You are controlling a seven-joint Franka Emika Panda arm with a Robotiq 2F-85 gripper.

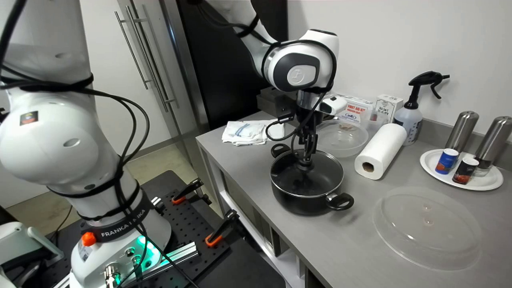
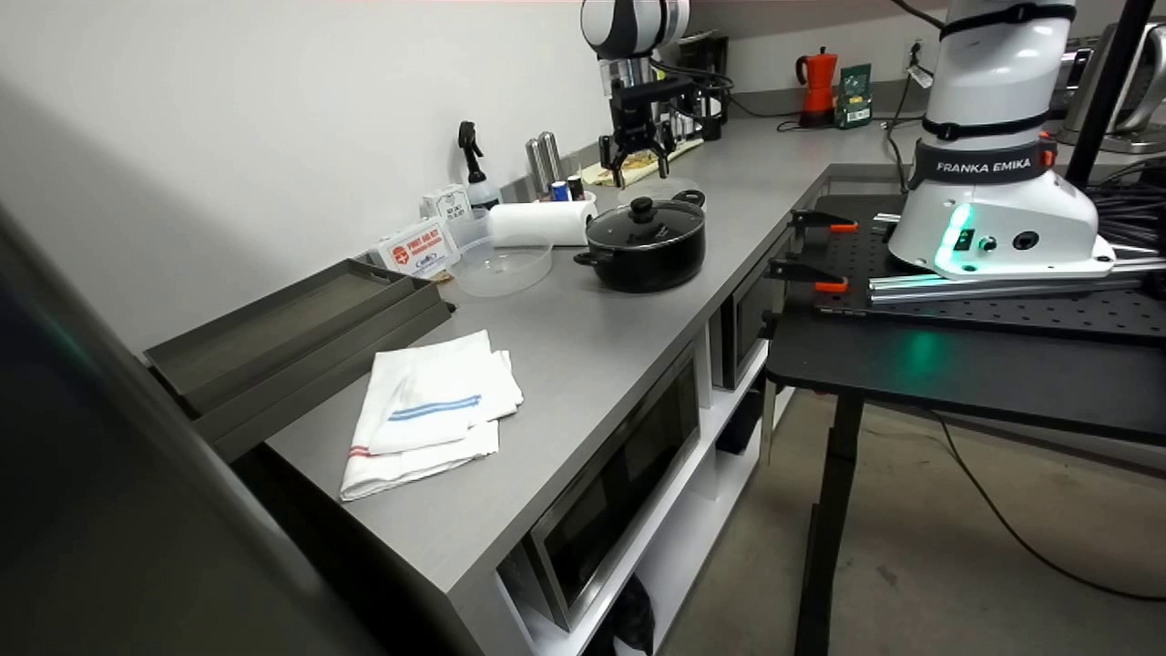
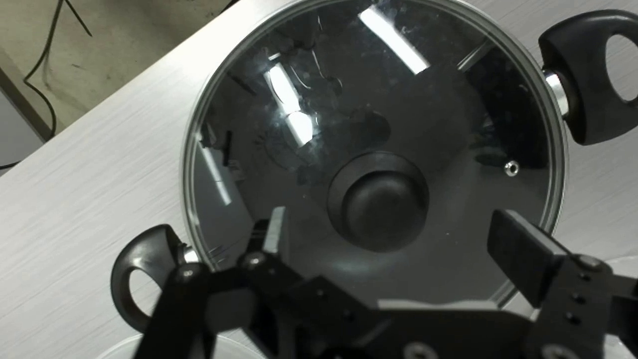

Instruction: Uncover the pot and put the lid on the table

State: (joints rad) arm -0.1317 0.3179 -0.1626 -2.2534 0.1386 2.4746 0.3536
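The black pot (image 1: 298, 204) stands on the light grey table (image 1: 340, 240) near its front edge; it also shows in an exterior view (image 2: 658, 264). A glass lid (image 3: 438, 114) with a thin metal rim sits on the pot. Its round black knob (image 3: 384, 209) is at the centre, and it shows in an exterior view (image 2: 642, 210). My gripper (image 2: 641, 173) is open and empty, pointing down above the knob, with a gap between fingertips and knob. In the wrist view the gripper (image 3: 389, 224) has its fingers apart on either side of the knob.
A paper-towel roll (image 1: 380, 150) and a clear plastic container (image 1: 344, 138) stand beside the pot. A clear round plastic cover (image 1: 428, 228) lies on the table. A white plate (image 1: 428, 162) holds shakers. A folded towel (image 2: 437, 410) and grey trays (image 2: 301, 337) lie toward one end.
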